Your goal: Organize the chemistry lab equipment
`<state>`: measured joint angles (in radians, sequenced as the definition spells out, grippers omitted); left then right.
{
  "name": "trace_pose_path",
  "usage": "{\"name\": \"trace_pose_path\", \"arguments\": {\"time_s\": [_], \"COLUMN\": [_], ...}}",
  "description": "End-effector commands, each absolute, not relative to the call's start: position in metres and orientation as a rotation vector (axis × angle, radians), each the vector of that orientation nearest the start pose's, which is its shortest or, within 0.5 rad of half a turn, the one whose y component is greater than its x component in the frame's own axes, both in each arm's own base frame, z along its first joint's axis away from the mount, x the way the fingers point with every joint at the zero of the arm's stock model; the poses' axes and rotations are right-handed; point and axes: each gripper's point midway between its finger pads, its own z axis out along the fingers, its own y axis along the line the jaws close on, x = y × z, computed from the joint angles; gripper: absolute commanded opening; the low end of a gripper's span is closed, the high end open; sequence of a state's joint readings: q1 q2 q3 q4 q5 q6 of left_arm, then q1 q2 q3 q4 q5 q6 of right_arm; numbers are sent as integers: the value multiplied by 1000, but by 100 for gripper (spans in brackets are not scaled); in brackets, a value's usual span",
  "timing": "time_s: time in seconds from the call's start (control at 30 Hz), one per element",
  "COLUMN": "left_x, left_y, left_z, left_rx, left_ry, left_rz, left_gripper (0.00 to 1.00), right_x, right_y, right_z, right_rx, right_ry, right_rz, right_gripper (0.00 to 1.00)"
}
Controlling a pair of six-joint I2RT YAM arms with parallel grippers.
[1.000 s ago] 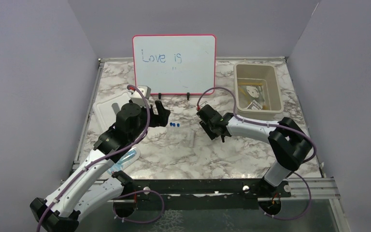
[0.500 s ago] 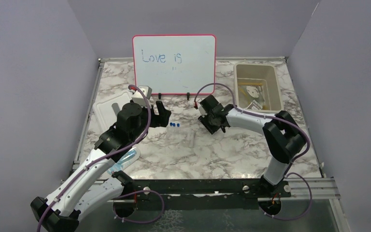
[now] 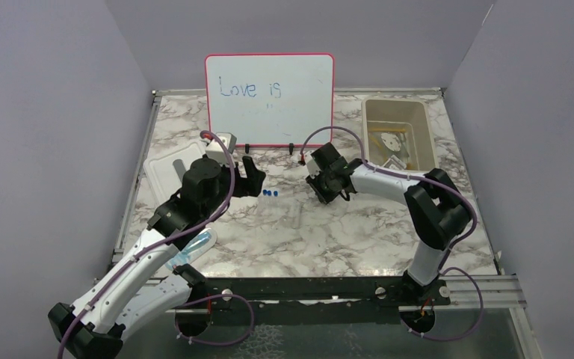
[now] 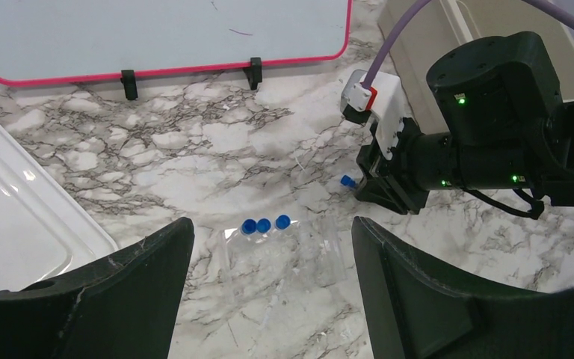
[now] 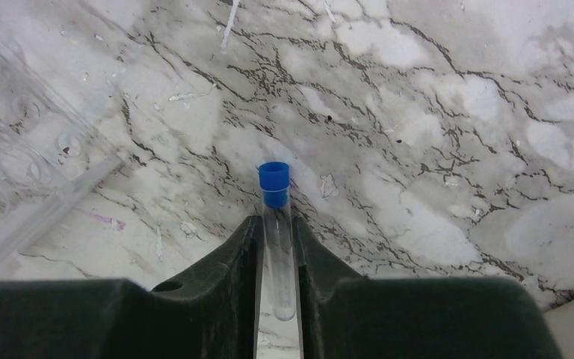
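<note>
Three blue-capped tubes (image 3: 270, 193) stand side by side in a clear rack (image 4: 284, 258) on the marble table. My left gripper (image 4: 270, 226) hovers over them, open and empty, one finger on each side; it also shows in the top view (image 3: 250, 178). My right gripper (image 5: 275, 224) is shut on a single clear test tube (image 5: 276, 247) with a blue cap (image 5: 273, 182), held low over the table. In the left wrist view that cap (image 4: 347, 180) sticks out of the right gripper (image 4: 377, 183), to the right of the rack.
The red-framed whiteboard (image 3: 269, 97) stands at the back centre. The beige bin (image 3: 427, 134) at the back right holds several items. A white tray (image 3: 166, 168) lies at the left, behind the left arm. A clear ridged plastic piece (image 5: 15, 172) lies beside the right gripper.
My right gripper has moved slightly left and back toward the whiteboard, and has just closed on the tube. The left arm has hardly moved.
</note>
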<state>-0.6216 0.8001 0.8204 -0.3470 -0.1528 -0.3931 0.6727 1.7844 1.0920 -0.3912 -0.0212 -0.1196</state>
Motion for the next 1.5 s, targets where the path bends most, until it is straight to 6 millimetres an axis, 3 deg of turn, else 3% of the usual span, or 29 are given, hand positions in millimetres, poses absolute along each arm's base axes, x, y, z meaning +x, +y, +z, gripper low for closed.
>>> {"name": "trace_pose_path", "arguments": {"time_s": [0.0, 0.2, 0.33, 0.47, 0.6, 0.63, 0.73, 0.97, 1.2, 1.47], "left_x": [253, 254, 254, 253, 250, 249, 242, 224, 226, 220], "left_y": [-175, -178, -180, -184, -192, -195, -209, -254, -278, -295], "left_z": [246, 242, 239, 238, 238, 240, 249, 276, 285, 288], "left_rx": [138, 155, 163, 180, 197, 199, 221, 326, 321, 353], "left_ry": [1946, 1962, 1972, 1981, 1985, 1983, 1975, 1886, 1832, 1796], "left_rz": [-575, -578, -579, -598, -646, -671, -776, -1105, -1270, -1379], "left_gripper": [80, 80, 80, 80, 80, 80, 80, 80, 80, 65], "right_x": [300, 299, 305, 318, 321, 319, 313, 282, 249, 242], "right_y": [244, 246, 246, 255, 276, 279, 283, 294, 302, 301], "right_z": [8, -5, 8, 50, 119, 142, 187, 264, 308, 320], "right_rx": [-990, -985, -935, -830, -714, -679, -568, -371, -288, -180], "right_ry": [2486, 2516, 2468, 2315, 2057, 1984, 1840, 1618, 1482, 1476], "right_rz": [256, 261, 253, 313, 507, 555, 678, 1031, 1338, 1472], "right_gripper": [28, 19, 13, 13, 13, 13, 13, 13, 13, 14]}}
